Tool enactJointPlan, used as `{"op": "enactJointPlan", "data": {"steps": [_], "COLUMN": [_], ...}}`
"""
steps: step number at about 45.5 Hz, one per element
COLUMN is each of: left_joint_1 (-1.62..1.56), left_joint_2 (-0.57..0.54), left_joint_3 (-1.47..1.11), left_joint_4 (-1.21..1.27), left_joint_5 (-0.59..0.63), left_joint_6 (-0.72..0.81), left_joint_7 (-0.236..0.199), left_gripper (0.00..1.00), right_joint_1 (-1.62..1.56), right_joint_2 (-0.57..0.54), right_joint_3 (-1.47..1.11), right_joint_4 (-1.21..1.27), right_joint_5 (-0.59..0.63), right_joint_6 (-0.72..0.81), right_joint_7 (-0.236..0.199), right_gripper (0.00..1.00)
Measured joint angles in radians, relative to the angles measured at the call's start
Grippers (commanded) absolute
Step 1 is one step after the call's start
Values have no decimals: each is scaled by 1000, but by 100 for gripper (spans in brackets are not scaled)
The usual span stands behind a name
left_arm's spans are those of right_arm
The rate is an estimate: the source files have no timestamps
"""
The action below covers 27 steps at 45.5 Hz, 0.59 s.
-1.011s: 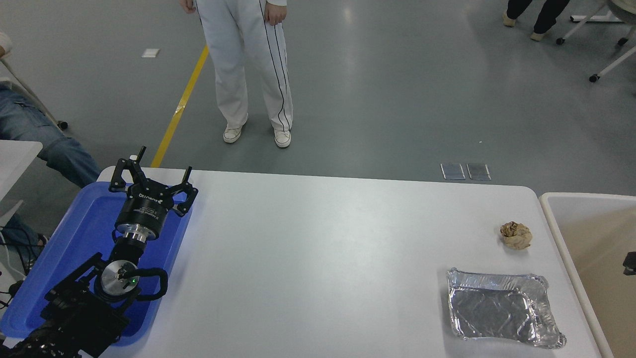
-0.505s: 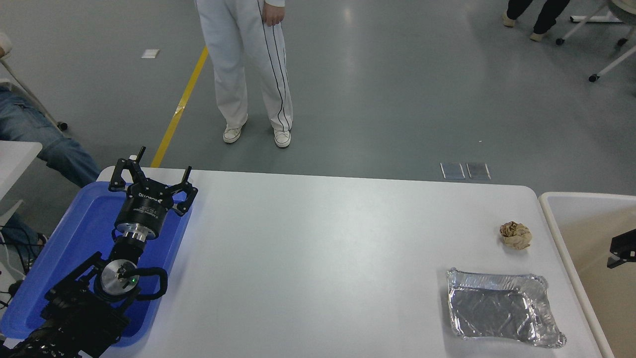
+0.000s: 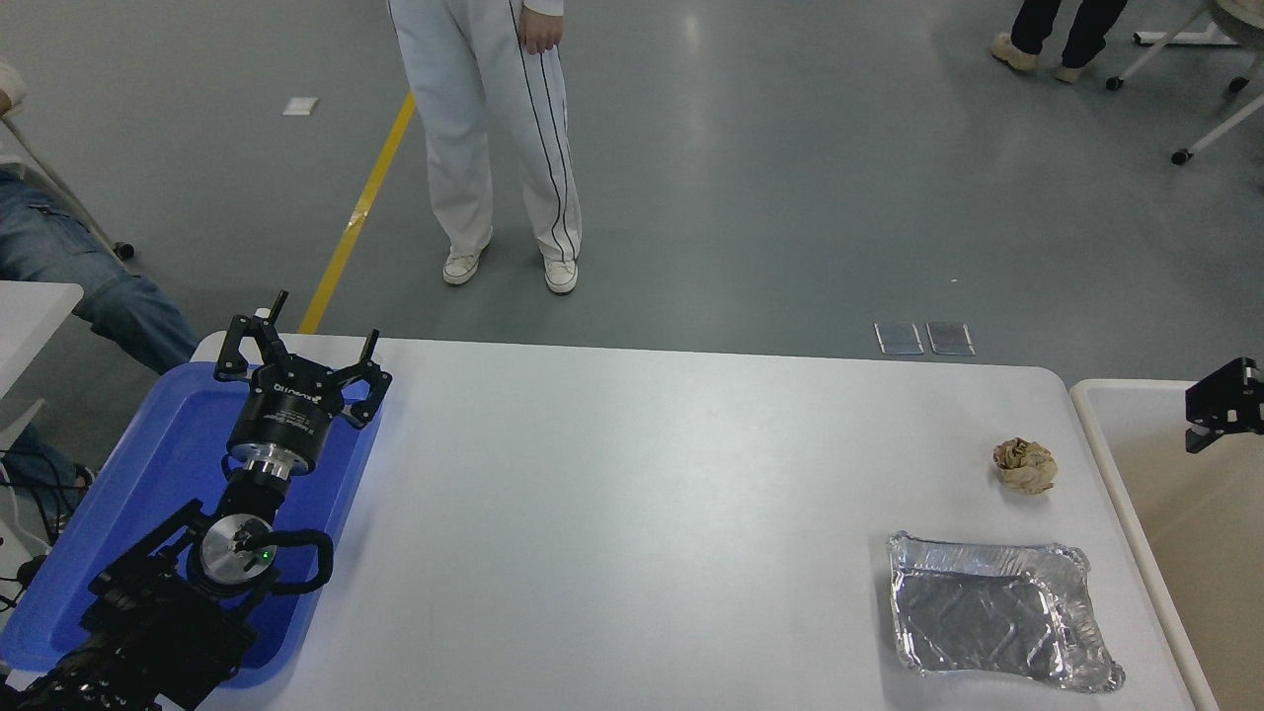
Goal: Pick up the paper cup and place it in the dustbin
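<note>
The paper cup is out of view. The dustbin [image 3: 1121, 489], beige with a pale cream rim, stands against the table's right end and is cut off by the picture's edge. Only a black piece of my right gripper [image 3: 1224, 403] shows at the right edge, above the dustbin's far corner, and nothing shows in it. My left gripper [image 3: 306, 348] is parked at the lower left over a blue tray, open and empty.
The blue tray [image 3: 178, 434] lies at the table's left end. A crumpled brown paper ball [image 3: 1025, 466] and a crinkled silver foil tray [image 3: 997, 612] sit near the right end. A person [image 3: 494, 128] in white trousers stands beyond the far edge.
The black piece of my right arm has risen along the right edge, from low over the dustbin to its far corner. The left arm has not moved.
</note>
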Motion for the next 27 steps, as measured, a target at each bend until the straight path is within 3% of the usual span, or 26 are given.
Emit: {"op": "enactJointPlan", "data": {"steps": [27], "left_joint_1": [0], "left_joint_2": [0], "left_joint_3": [0], "left_joint_4": [0], "left_joint_5": [0], "left_joint_6": [0], "left_joint_7": [0], "left_gripper": [100], "right_joint_1": [226], "right_joint_2": [223], "right_joint_3": [44], "right_joint_4": [138], "right_joint_5": [12], "right_joint_6": [3], "right_joint_7": [1], "right_gripper": [100]}}
